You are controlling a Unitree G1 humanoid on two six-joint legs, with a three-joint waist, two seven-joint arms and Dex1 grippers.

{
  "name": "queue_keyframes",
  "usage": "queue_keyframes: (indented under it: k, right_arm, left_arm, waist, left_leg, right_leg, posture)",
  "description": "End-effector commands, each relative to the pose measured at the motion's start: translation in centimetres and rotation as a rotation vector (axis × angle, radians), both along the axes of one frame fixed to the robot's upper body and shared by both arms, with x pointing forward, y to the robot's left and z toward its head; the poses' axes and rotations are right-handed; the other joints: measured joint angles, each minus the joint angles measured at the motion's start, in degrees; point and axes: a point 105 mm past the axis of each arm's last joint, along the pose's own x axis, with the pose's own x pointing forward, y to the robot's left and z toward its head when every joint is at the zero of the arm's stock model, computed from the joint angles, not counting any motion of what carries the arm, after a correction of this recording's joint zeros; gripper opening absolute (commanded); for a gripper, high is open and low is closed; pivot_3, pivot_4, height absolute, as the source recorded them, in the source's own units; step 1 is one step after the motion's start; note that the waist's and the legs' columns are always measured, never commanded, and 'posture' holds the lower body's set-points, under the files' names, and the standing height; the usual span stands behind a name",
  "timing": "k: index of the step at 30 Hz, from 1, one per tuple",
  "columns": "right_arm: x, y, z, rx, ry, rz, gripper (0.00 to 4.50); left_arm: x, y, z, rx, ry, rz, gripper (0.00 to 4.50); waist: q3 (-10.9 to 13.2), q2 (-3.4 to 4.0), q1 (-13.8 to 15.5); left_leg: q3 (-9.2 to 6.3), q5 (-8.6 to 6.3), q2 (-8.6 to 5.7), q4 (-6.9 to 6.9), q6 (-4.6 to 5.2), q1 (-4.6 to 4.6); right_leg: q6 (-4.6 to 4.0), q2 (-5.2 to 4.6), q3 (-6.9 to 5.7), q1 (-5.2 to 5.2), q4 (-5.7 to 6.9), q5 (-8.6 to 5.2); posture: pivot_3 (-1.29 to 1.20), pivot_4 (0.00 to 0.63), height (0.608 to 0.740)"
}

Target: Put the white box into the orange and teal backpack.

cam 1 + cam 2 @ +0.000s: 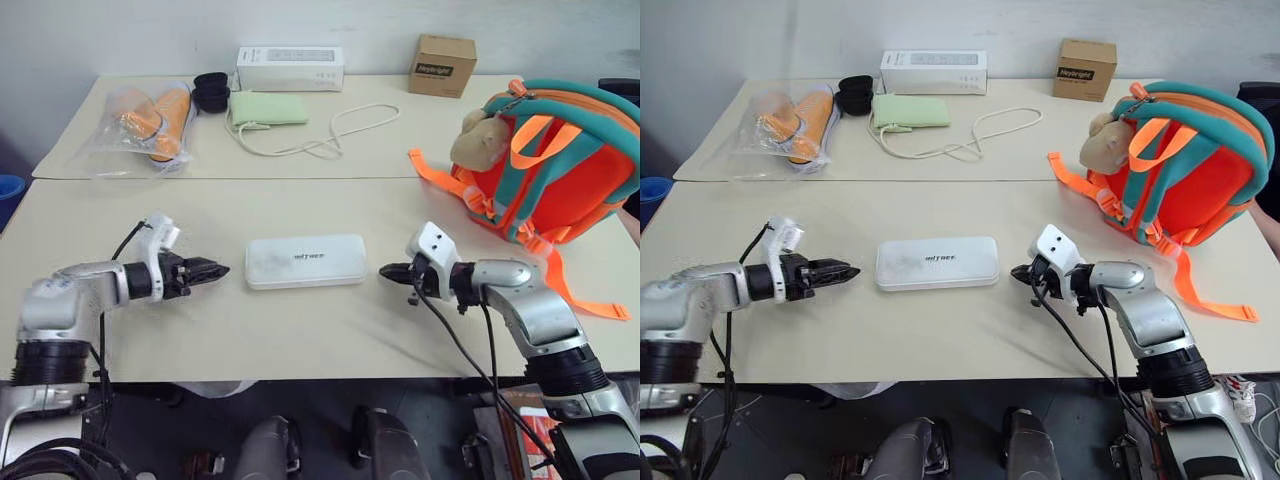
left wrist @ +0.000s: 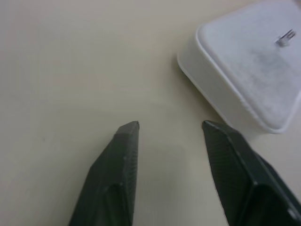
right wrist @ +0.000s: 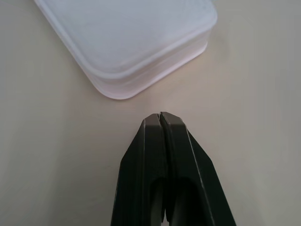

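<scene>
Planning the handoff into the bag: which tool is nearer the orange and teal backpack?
Right. The right tool, shut, sits beside the flat white rounded box, toward the orange and teal backpack. The left tool, open, is beyond the box's far end.

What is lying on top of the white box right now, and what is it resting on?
Nothing lies on the white box; its lid shows only small grey lettering. It rests flat on the beige table. Whatever is directly beneath it is covered.
</scene>
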Motion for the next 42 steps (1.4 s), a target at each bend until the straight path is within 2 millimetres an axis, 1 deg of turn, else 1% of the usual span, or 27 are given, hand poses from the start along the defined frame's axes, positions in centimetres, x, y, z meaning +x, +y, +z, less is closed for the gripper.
queue_keyframes:
  k: [1,4,5,9,11,13,15,18,21,23,26,29,32,35,37,38,40,42]
  right_arm:
    - [0.5,0.1,1.2,0.006,-0.054,0.007,0.00]
    - [0.8,0.3,1.1,0.002,-0.057,0.011,0.00]
    - [0.8,0.4,1.1,-0.001,-0.058,0.014,0.00]
    - [1.0,0.8,0.9,-0.008,-0.064,0.025,0.00]
    - [1.1,1.0,0.8,-0.012,-0.068,0.029,0.00]
    - [1.1,1.4,0.7,-0.017,-0.073,0.040,0.00]
    - [1.1,1.7,0.6,-0.019,-0.076,0.047,0.00]
    - [1.0,2.0,0.4,-0.016,-0.077,0.051,0.00]
    - [0.8,2.2,0.3,-0.019,-0.078,0.056,0.00]
    - [0.7,2.1,0.2,-0.021,-0.078,0.059,0.00]
    - [0.7,2.0,0.2,-0.023,-0.079,0.055,0.00]
    - [0.5,1.8,0.0,-0.024,-0.078,0.047,0.00]
    - [0.3,1.8,-0.3,-0.023,-0.076,0.047,0.00]
    - [0.1,1.9,-0.3,-0.018,-0.077,0.046,0.00]
    - [0.0,2.1,-0.2,-0.012,-0.081,0.047,0.00]
    - [0.0,2.1,0.0,-0.008,-0.086,0.047,0.00]
    - [-0.3,2.3,0.4,0.006,-0.106,0.061,0.00]
    - [-1.2,2.4,1.0,0.031,-0.112,0.100,0.00]
  left_arm:
    - [-0.5,-0.2,0.7,-0.119,0.117,-0.023,3.42]
    - [-0.5,-1.2,0.6,-0.197,0.218,-0.055,4.33]
    - [-0.3,-1.5,0.4,-0.204,0.240,-0.065,4.48]
    - [0.4,-2.8,0.4,-0.255,0.298,-0.093,4.48]
    - [0.7,-3.5,-0.1,-0.256,0.328,-0.105,4.48]
    - [1.1,-4.5,-1.1,-0.239,0.351,-0.127,4.48]
    - [1.5,-5.1,-1.6,-0.236,0.362,-0.135,4.48]
    - [2.1,-6.8,-1.7,-0.255,0.375,-0.175,4.48]
    - [2.6,-8.0,-1.3,-0.271,0.374,-0.208,4.48]
    - [2.7,-8.5,-1.0,-0.281,0.371,-0.225,4.48]
    - [2.8,-8.6,-0.4,-0.295,0.358,-0.255,4.48]
    - [3.3,-8.1,0.4,-0.332,0.338,-0.237,3.88]
    - [3.2,-8.1,1.2,-0.362,0.332,-0.260,2.93]
    - [3.0,-8.7,1.8,-0.391,0.332,-0.302,2.01]
    - [2.6,-9.3,2.4,-0.418,0.330,-0.339,1.50]
    - [2.4,-9.6,2.9,-0.438,0.323,-0.361,1.31]
    - [1.8,-9.9,4.2,-0.495,0.260,-0.432,1.27]
    - [0.8,-9.8,5.9,-0.587,0.209,-0.504,1.27]
  waist:
    - [0.0,0.00,0.1]
    - [0.0,-0.02,0.2]
    - [0.0,-0.02,0.2]
    - [0.0,-0.02,0.2]
    - [0.0,-0.02,0.2]
    - [0.0,-0.02,0.2]
    - [0.0,-0.02,0.5]
    - [0.0,-0.03,1.0]
    - [0.0,-0.04,1.1]
    - [0.0,-0.04,1.0]
    - [0.0,-0.04,0.8]
    - [0.0,-0.05,0.6]
    - [0.0,-0.05,0.4]
    - [0.0,-0.05,0.4]
    - [0.0,-0.07,0.6]
    - [0.0,-0.07,0.6]
    - [0.0,-0.07,0.5]
    - [0.0,-0.07,0.5]
  left_leg:
    - [0.00,0.00,0.00,0.00,0.00,0.00]
    - [-0.01,0.01,-0.01,0.07,0.00,-0.01]
    - [0.00,0.01,-0.01,0.07,0.00,-0.01]
    - [0.02,0.03,-0.02,0.12,-0.03,0.00]
    - [0.01,0.03,-0.02,0.16,-0.04,-0.01]
    - [0.01,0.03,-0.02,0.22,-0.04,-0.01]
    - [0.02,0.03,-0.03,0.32,-0.04,0.00]
    - [0.00,0.03,-0.03,0.49,-0.03,-0.01]
    - [-0.06,0.00,-0.06,0.66,0.01,-0.03]
    - [-0.06,-0.02,-0.07,0.68,0.04,-0.02]
    - [-0.07,-0.02,-0.07,0.68,0.03,-0.03]
    - [-0.06,-0.02,-0.05,0.68,0.03,-0.04]
    - [-0.04,-0.02,-0.03,0.68,0.03,-0.09]
    - [-0.04,-0.03,0.00,0.68,0.02,-0.10]
    - [-0.05,-0.03,-0.01,0.70,0.02,-0.09]
    - [-0.05,-0.03,-0.01,0.72,0.03,-0.09]
    - [-0.06,-0.04,-0.01,0.72,0.04,-0.09]
    - [-0.06,-0.05,0.00,0.70,0.02,-0.12]
  right_leg:
    - [0.00,0.00,0.00,0.00,0.00,0.00]
    - [0.00,0.02,0.00,0.01,0.04,0.00]
    - [0.00,0.02,0.01,0.01,0.05,0.00]
    - [0.00,0.05,0.04,0.01,0.11,0.00]
    - [0.00,0.07,0.04,0.01,0.13,0.00]
    - [0.00,0.07,0.04,0.01,0.16,0.00]
    - [0.00,0.05,0.07,0.02,0.24,-0.01]
    - [0.00,0.03,0.10,0.04,0.34,-0.01]
    - [0.00,-0.03,0.10,0.09,0.41,-0.01]
    - [0.00,-0.07,0.11,0.09,0.43,-0.01]
    - [0.00,-0.07,0.11,0.07,0.45,-0.01]
    - [0.00,-0.04,0.09,0.06,0.44,-0.01]
    - [0.00,-0.02,0.09,0.00,0.44,-0.01]
    - [-0.01,0.00,0.07,-0.01,0.43,-0.01]
    - [-0.01,-0.02,0.07,0.01,0.43,-0.02]
    - [-0.01,-0.03,0.07,0.02,0.43,-0.01]
    - [-0.01,-0.04,0.10,0.02,0.44,-0.01]
    - [-0.01,-0.04,0.12,-0.02,0.43,-0.01]
  posture:
    - [0.00,0.150,0.740]
    - [0.00,0.150,0.740]
    - [0.00,0.150,0.740]
    - [0.00,0.150,0.740]
    - [0.00,0.150,0.740]
    - [0.00,0.150,0.740]
    - [0.00,0.150,0.740]
    - [0.00,0.150,0.740]
    - [0.00,0.150,0.740]
    - [0.00,0.150,0.740]
    - [0.00,0.150,0.740]
    - [0.00,0.150,0.740]
    - [0.00,0.150,0.740]
    - [0.00,0.150,0.740]
    - [0.00,0.150,0.740]
    - [0.00,0.150,0.740]
    - [0.00,0.150,0.740]
    - [0.00,0.150,0.740]
